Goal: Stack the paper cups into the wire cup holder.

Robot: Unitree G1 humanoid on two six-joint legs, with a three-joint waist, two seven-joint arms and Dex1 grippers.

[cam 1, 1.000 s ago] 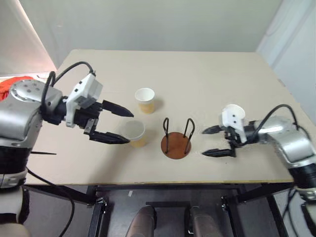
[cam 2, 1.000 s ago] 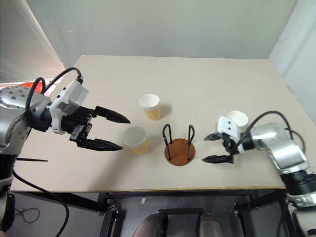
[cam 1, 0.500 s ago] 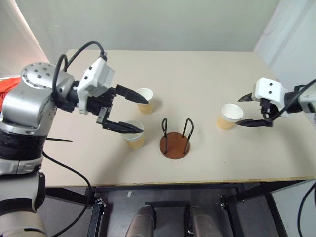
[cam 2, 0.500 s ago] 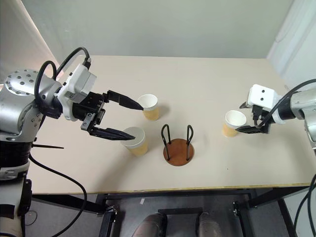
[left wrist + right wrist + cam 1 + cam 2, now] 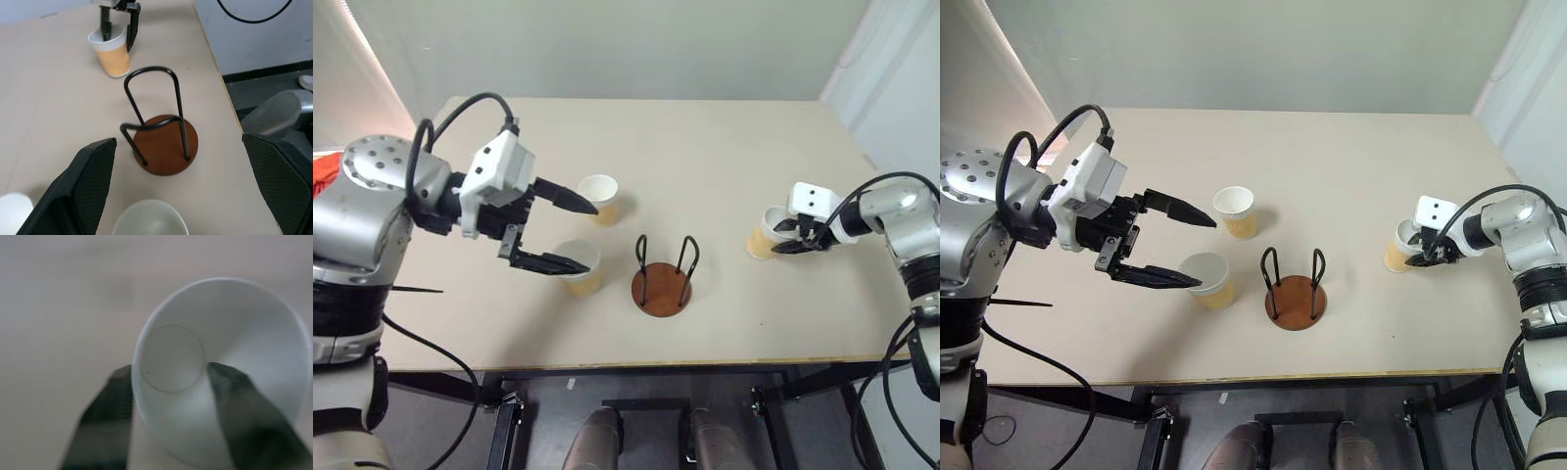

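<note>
Right gripper [image 5: 790, 235] pinches a cup's [image 5: 764, 233] white rim, one finger inside; tan wall below. Left gripper [image 5: 570, 235] spread wide, frame left.

Bright even light, soft shadows, blurred wrist close-up

Three upright paper cups [image 5: 600, 198] [image 5: 578, 265] [image 5: 767, 233]: two left of centre, one at right. The empty wire cup holder [image 5: 662, 279] stands at centre.

The left gripper [image 5: 566, 235] hangs above the table on a bent arm, fingers spread wide and pointing right. The right gripper [image 5: 790, 237] reaches out, pitched down, one finger [image 5: 105, 416] outside and one inside a cup's rim.
</note>
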